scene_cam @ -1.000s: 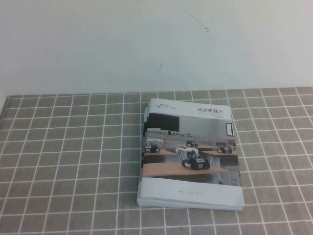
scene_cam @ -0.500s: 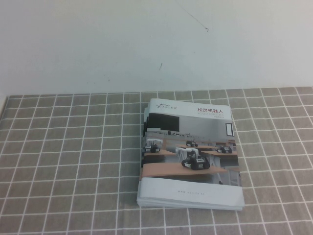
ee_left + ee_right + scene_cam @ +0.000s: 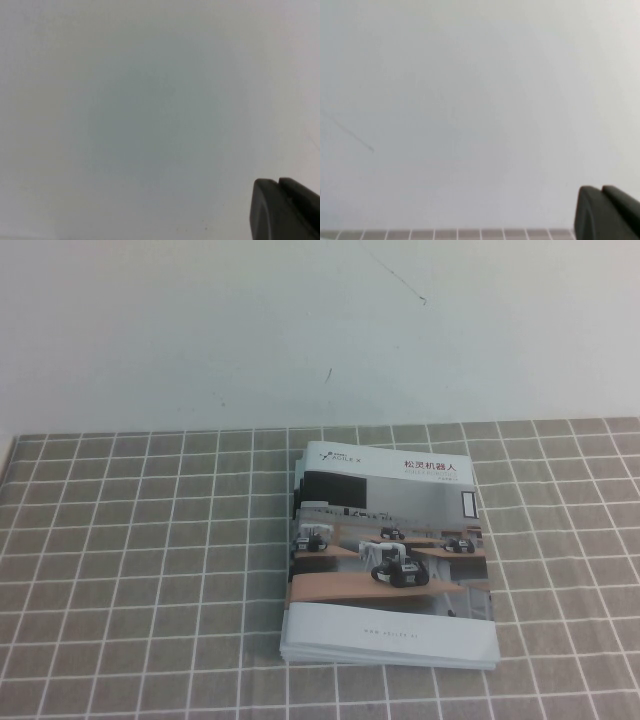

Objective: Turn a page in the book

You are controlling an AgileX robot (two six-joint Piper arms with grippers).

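The book (image 3: 390, 640) lies closed and flat on the checked cloth, right of the middle of the high view. Its page, the cover leaf (image 3: 385, 485) with the robot photo and red Chinese title, faces up. Neither arm shows in the high view. My left gripper (image 3: 278, 181) shows only in the left wrist view, as two dark fingertips pressed together, facing a plain white wall. My right gripper (image 3: 601, 188) shows only in the right wrist view, its fingertips also together, facing the wall above a strip of cloth. Both are empty and away from the book.
A grey cloth with a white grid (image 3: 150, 570) covers the table. A white wall (image 3: 300, 330) rises behind it. The cloth's far edge (image 3: 445, 232) shows in the right wrist view.
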